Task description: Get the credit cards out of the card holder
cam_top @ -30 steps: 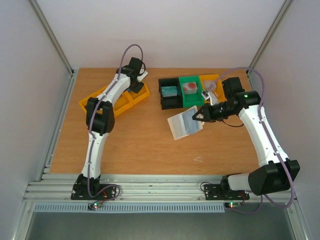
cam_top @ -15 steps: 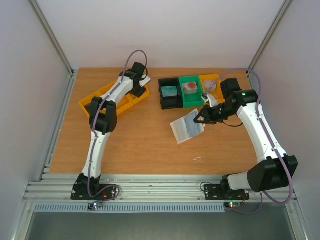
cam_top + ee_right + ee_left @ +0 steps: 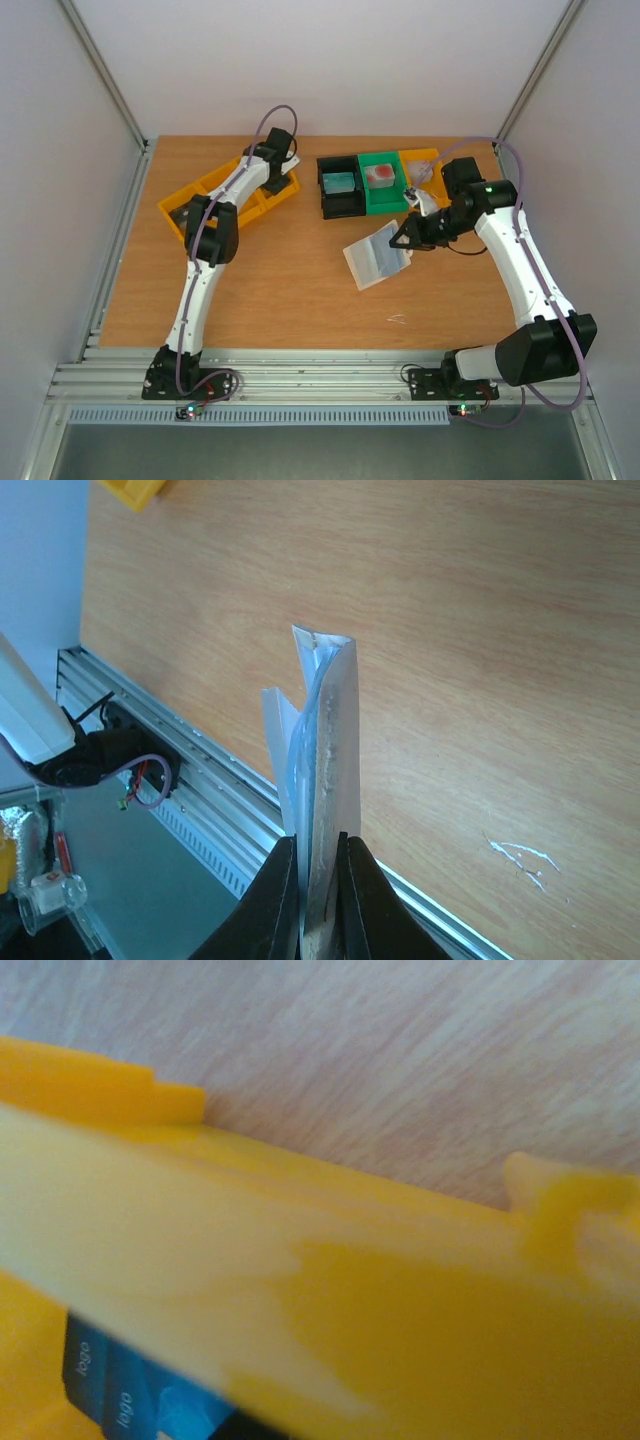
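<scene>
On the wooden counter (image 3: 290, 290) four bins are counted. There are one long yellow bin (image 3: 176, 206) on the left, one small yellow bin (image 3: 426, 157) at the far right, and one black bin (image 3: 336, 206) and one green bin (image 3: 384, 204) between them. One card holder (image 3: 376, 256) is seen. It is held open in front of the green bin, seemingly lifted from the counter, and its edge is pinched between the closed fingers of the right end effector (image 3: 402, 231). The left end effector (image 3: 282, 160) is down at the far end of the long yellow bin. Whether it is open or closed cannot be told, because its fingers are shown in no view. At least two credit cards (image 3: 118, 1400), blue with the word "logo" printed on them, are seen in the left wrist view beyond the yellow wall, seemingly inside this bin. At least two cards are therefore judged to be out already. Whether more cards are left in the holder cannot be told.
</scene>
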`<state>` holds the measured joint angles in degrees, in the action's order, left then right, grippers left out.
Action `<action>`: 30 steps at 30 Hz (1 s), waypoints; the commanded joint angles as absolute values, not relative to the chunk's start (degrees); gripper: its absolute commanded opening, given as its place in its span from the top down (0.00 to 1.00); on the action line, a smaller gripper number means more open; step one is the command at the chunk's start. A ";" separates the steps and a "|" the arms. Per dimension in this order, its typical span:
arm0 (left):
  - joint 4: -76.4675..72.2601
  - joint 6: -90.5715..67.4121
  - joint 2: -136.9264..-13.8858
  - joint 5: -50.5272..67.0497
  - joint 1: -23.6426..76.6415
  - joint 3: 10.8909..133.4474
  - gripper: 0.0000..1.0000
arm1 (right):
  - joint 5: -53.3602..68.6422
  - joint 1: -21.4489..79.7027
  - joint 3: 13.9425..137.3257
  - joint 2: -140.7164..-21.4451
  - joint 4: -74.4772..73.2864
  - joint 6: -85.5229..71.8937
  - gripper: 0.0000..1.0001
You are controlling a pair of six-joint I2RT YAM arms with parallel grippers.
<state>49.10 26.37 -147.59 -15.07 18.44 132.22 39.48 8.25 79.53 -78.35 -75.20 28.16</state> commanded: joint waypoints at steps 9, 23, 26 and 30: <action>38.85 32.35 -149.47 -22.33 15.94 133.60 0.94 | 39.01 7.82 80.60 -75.83 -76.75 29.01 0.99; 43.19 26.96 -139.61 -1.22 15.88 125.18 0.86 | 38.87 7.82 80.77 -74.45 -76.90 28.94 0.99; 43.48 27.07 -140.74 -2.02 16.03 123.16 0.86 | 38.60 7.82 80.68 -73.32 -77.46 28.96 0.99; 43.83 28.32 -141.89 -2.38 16.60 122.52 0.84 | 38.34 7.82 80.68 -72.33 -78.49 29.17 0.99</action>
<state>42.46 28.29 -141.27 -3.51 16.14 123.94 38.54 8.23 79.53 -74.50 -76.79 28.23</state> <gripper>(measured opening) 0.150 0.084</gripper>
